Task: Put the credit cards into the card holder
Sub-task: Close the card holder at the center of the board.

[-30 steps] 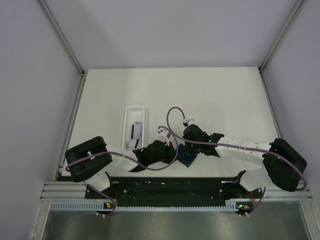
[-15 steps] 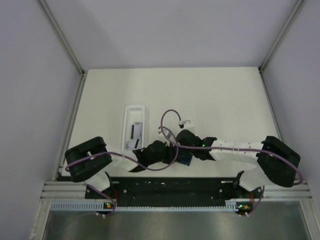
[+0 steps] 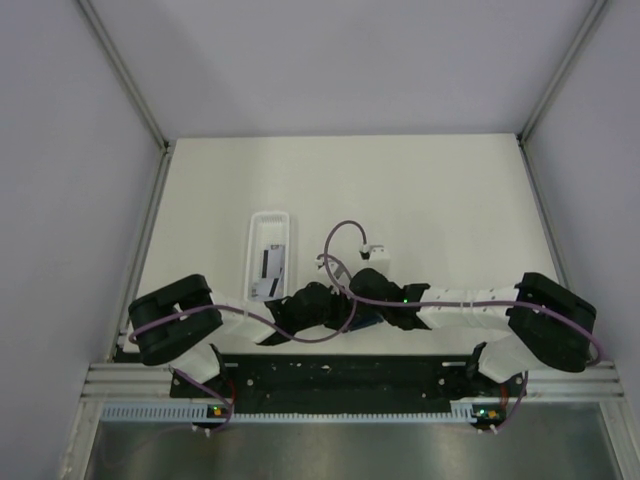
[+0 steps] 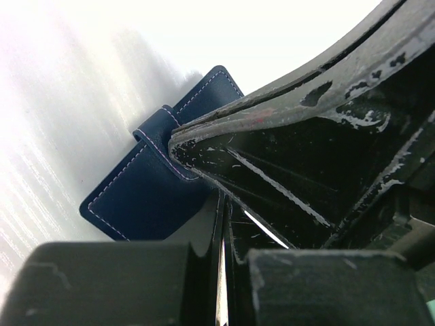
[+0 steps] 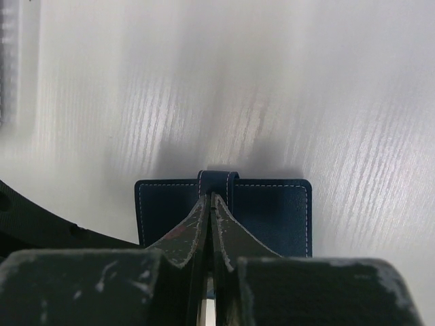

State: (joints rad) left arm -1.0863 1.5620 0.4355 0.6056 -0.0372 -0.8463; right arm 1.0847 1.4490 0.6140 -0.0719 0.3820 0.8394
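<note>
The card holder [image 5: 279, 210] lies folded shut on the white table, dark navy with pale stitching, its strap [image 5: 219, 181] wrapped over the far edge. My right gripper [image 5: 211, 197] is shut, its tips pressed onto that strap with nothing seen between them. From the left wrist view the card holder [image 4: 146, 193] lies just ahead of my shut left gripper [image 4: 228, 204], and the right fingers [image 4: 285, 136] cross above it. In the top view both grippers [image 3: 345, 303] meet over the holder and hide most of it. A credit card [image 3: 270, 264] lies in the tray.
A long white translucent tray [image 3: 270, 218] stands left of the grippers. Purple cables [image 3: 345, 235] loop above both wrists. The black base rail [image 3: 340, 375] runs along the near edge.
My right arm has moved slightly left, keeping its gripper over the card holder, and its jaws have closed fully. The left arm has stayed still.
</note>
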